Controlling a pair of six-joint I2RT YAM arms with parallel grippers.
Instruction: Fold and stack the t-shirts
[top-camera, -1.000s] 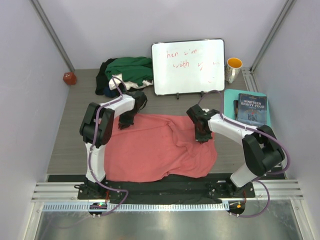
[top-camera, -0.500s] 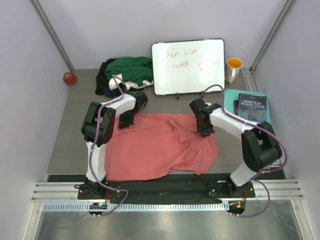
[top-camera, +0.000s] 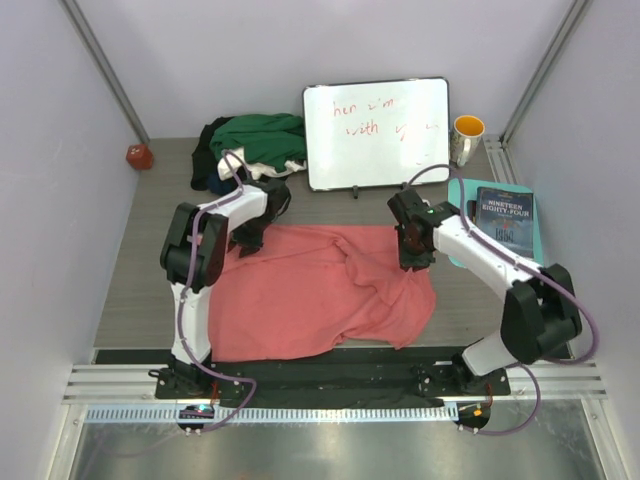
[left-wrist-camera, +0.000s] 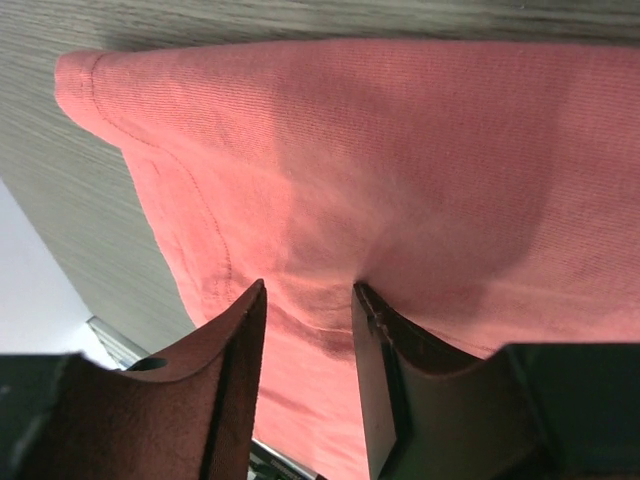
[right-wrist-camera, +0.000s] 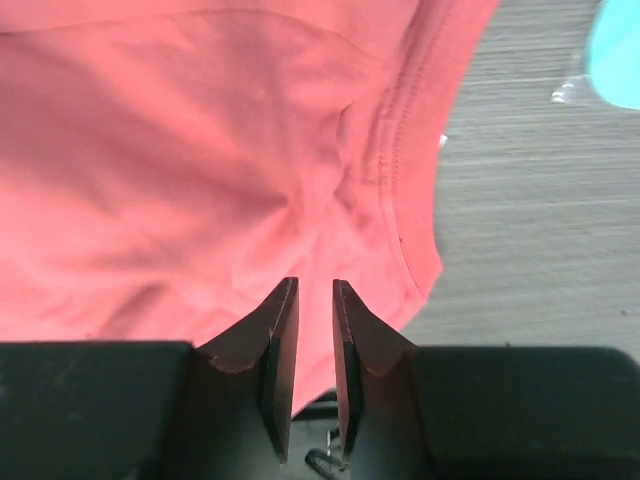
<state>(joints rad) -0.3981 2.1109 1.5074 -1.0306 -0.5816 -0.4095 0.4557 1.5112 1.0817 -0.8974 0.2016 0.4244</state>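
The salmon-pink t-shirt (top-camera: 310, 295) lies spread on the table between the arms, rumpled along its right side. My left gripper (top-camera: 250, 240) sits over its far left corner. In the left wrist view that gripper (left-wrist-camera: 310, 290) is open, with pink cloth (left-wrist-camera: 380, 150) under the tips. My right gripper (top-camera: 418, 258) hovers over the shirt's far right edge. Its jaws (right-wrist-camera: 315, 285) stand a little apart with nothing between them, above the hemmed cloth (right-wrist-camera: 200, 150). A heap of other t-shirts, dark green (top-camera: 255, 135), white (top-camera: 262, 165) and black (top-camera: 205, 150), lies at the back left.
A white board (top-camera: 377, 132) with red writing stands at the back centre. An orange-lined mug (top-camera: 467, 138) is at its right. A book (top-camera: 503, 216) rests on a teal pad (top-camera: 460, 200) at the right. A small red object (top-camera: 139, 156) sits far left.
Both grippers have gone from shut to open, letting go of the pink shirt. The right gripper rose a little. The left barely moved.
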